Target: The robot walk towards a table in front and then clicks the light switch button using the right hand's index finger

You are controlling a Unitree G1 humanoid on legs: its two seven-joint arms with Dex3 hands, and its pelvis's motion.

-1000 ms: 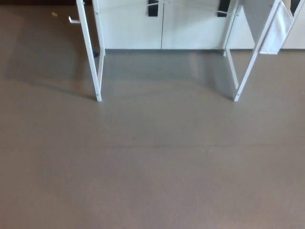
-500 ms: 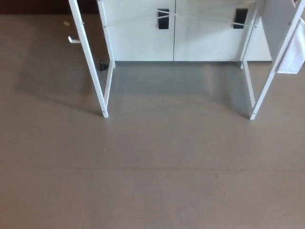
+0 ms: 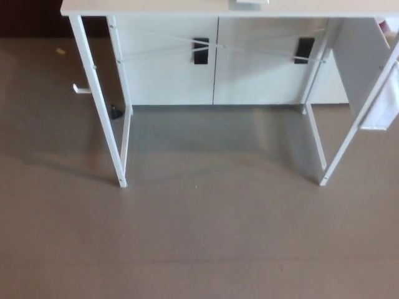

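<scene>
- Neither robot hand shows, so their fingers cannot be judged.
- A white table (image 3: 100, 134) stands ahead on grey floor (image 3: 206, 243).
- A white object (image 3: 248, 4), perhaps the switch, lies at its top edge.
- White cabinet doors (image 3: 215, 68) behind carry two black handles (image 3: 201, 51).

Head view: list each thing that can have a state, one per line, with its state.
White table: upright on its legs, top edge just in view.
White cabinet doors: both closed, behind the table.
White object on the tabletop: mostly cut off, state cannot be told.
Left hand: not in view.
Right hand: not in view.
</scene>
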